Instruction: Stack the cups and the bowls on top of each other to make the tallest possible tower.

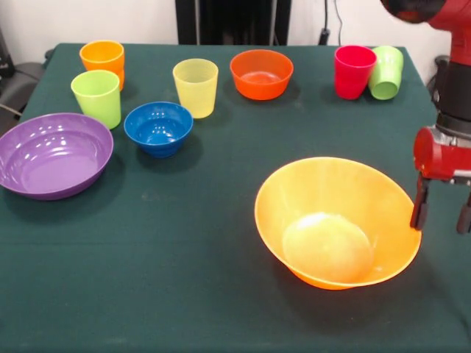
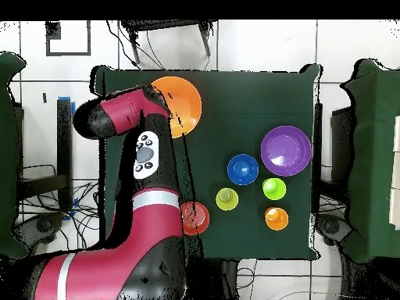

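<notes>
Bowls and cups sit unstacked across the table, the large orange-yellow bowl tilted near the front right edge with the gripper at its rim, fingers apart and empty; you'd best straddle that rim squarely before closing.

On the bench, the large bowl sits front right, tilted, the gripper just beside its right rim. The shallow bowl lies far left, with the small bowl to its right. Along the back, from the left: rear-left cup with a second cup before it, middle cup, medium bowl, upright cup, and leaning cup resting against it.
</notes>
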